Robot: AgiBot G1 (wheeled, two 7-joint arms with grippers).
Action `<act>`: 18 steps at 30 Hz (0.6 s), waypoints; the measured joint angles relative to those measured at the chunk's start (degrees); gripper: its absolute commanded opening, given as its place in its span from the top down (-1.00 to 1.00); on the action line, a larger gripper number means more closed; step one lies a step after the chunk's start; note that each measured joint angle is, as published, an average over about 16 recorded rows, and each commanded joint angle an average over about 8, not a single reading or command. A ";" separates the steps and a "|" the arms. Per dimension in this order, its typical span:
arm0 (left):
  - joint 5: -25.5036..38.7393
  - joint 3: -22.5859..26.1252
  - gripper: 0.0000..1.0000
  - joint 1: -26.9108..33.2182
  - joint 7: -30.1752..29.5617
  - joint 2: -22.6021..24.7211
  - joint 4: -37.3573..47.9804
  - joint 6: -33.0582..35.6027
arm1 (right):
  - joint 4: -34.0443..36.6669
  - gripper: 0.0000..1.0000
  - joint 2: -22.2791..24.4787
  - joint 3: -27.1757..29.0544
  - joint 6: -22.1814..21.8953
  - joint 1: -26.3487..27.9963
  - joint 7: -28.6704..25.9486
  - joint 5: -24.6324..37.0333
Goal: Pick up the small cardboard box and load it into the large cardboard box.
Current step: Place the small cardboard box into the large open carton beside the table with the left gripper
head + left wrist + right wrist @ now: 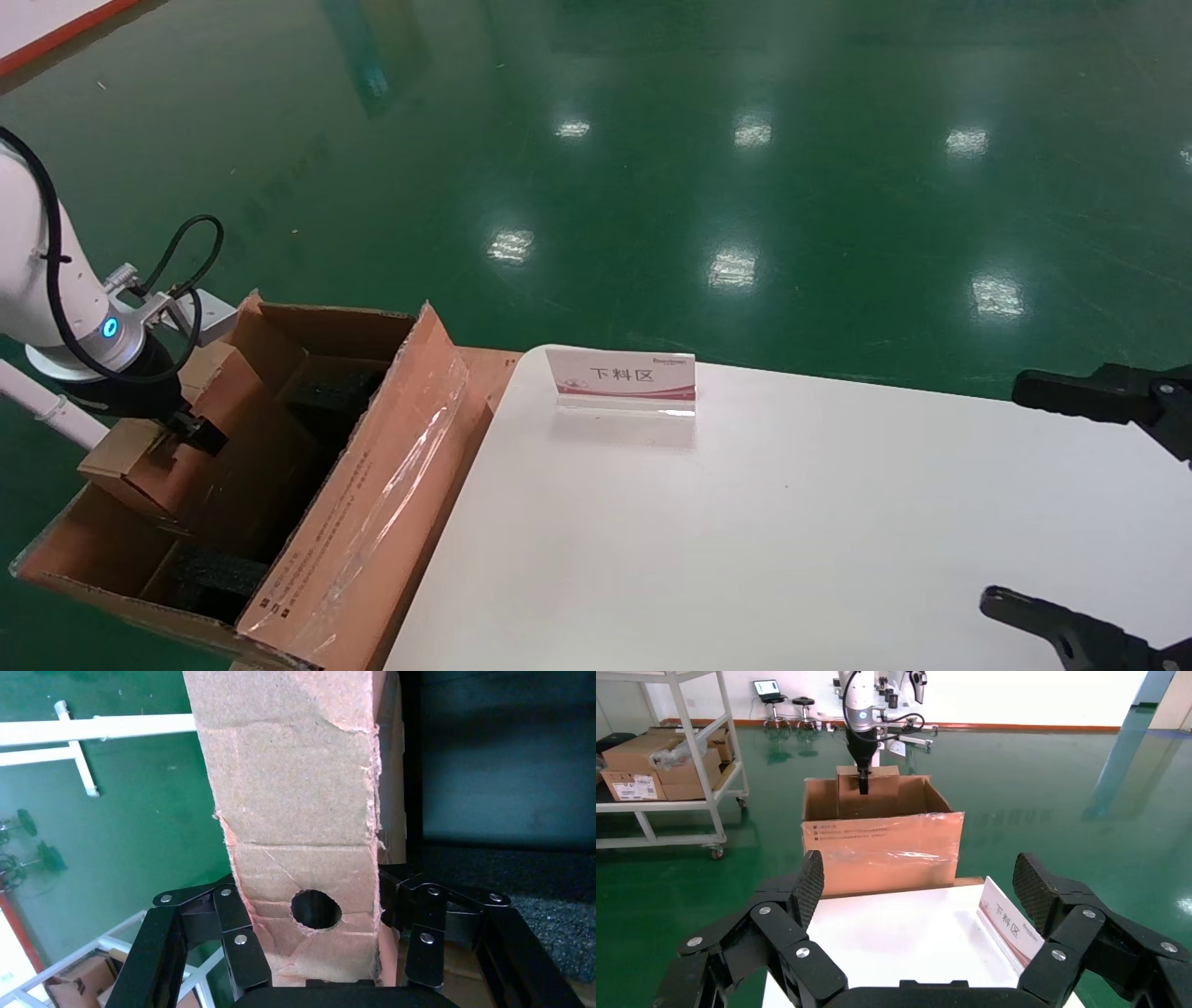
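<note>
A warehouse-like lab: glossy green floor (652, 140), carton-laden shelving cart (666, 762), distant laptop (765, 686).

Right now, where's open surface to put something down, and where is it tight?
Free: the white table between the sign stand and the open right pincer. Crowded: the large cardboard box, where the left pincer grips the small cardboard box over black foam blocks.

Plain brown small cardboard box (149, 457), brown large cardboard box (372, 485) holding black foam (209, 578), white counter (745, 531), glossy green floor (652, 168).
</note>
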State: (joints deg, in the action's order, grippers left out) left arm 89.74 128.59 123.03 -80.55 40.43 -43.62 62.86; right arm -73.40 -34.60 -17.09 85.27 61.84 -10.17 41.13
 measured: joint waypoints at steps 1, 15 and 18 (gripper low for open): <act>-0.18 -0.05 1.00 -0.33 0.19 0.17 0.43 -0.10 | 0.00 -1.00 0.00 0.00 0.00 0.00 0.00 0.00; -1.99 -0.56 -0.95 -3.09 2.38 1.60 4.32 -0.55 | 0.01 -1.00 0.02 -0.02 -0.02 -0.01 0.02 -0.03; -2.06 -0.58 -1.00 -3.19 2.46 1.65 4.46 -0.57 | 0.02 -1.00 0.02 -0.02 -0.03 -0.01 0.02 -0.03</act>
State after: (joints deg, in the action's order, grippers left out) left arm 87.68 128.01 119.84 -78.10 42.07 -39.16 62.29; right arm -73.39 -34.59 -17.12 85.25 61.83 -10.15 41.09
